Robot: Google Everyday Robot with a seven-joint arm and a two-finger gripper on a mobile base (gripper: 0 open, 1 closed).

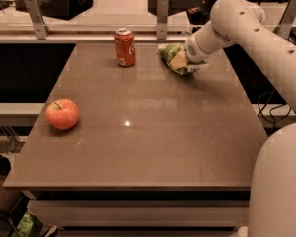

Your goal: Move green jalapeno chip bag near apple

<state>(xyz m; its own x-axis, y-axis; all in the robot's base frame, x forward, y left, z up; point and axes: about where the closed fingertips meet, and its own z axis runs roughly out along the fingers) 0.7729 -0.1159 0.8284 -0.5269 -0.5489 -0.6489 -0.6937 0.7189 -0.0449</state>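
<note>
Green jalapeno chip bag (170,52): lies at the far end of the bench (153,152), right of centre, just beside a red soda can (125,47) on its left.
Claw (183,62): down on the bag's right side, touching it. Clamped or not: cannot tell from this view. Cannot tell either whether the bag rests on the bench or is just lifted.
Apple (62,113): near the left edge, toward the front, well apart from the bag.
Progress, as judged: early. The claw has reached the bag, but the carry across to the apple and the release beside it are not yet done.
Count: one chip bag, one apple, one can, one arm with one claw.
</note>
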